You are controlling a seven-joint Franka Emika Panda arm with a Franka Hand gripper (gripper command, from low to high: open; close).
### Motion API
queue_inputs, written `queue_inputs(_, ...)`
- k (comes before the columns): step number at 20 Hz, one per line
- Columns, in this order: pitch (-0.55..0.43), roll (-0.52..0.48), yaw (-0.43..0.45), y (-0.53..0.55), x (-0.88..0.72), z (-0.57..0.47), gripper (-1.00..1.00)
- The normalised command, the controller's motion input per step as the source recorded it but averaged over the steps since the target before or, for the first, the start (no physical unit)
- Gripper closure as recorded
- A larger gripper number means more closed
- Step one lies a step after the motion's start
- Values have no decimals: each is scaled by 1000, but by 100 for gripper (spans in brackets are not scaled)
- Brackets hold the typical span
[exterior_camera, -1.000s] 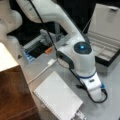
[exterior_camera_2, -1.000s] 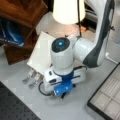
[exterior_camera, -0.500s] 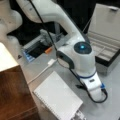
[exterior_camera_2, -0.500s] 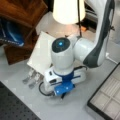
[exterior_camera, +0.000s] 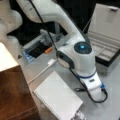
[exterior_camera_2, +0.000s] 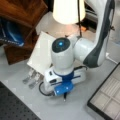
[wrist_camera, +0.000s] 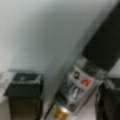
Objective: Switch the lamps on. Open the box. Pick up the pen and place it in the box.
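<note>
The lamp point(exterior_camera_2: 68, 11) glows cream-white at a front view's top, and its shade point(exterior_camera: 6, 58) shows at a front view's left. The box point(exterior_camera: 105, 50) stands open, its pale grey lid raised and its beige compartments point(exterior_camera_2: 108, 98) bare. The pen point(wrist_camera: 100, 50), black with a silvery middle, lies slanted on the grey table. My gripper point(wrist_camera: 67, 80) is open and straddles it, one finger point(wrist_camera: 23, 92) on the left and the other at the right edge. In both front views the gripper shows below the wrist, and a dark pen tip point(exterior_camera_2: 65, 96) pokes out.
A white spiral notebook point(exterior_camera: 57, 97) lies beside the wrist, with a white cable point(exterior_camera: 47, 66) near it. The brown wooden cabinet point(exterior_camera: 15, 95) stands at a front view's left. Small metal pieces point(exterior_camera_2: 32, 78) lie by the notebook's edge.
</note>
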Motion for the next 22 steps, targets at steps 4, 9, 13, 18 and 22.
queue_inputs(4,-27,-194,21,22,-111,43,100)
queue_inputs(9,1,-190,19,44,-146,89,100)
queue_inputs(13,42,-171,-38,89,-137,123,100)
queue_inputs(18,67,-159,-46,149,-104,138,100)
queue_inputs(22,137,-151,-46,267,-33,279,100)
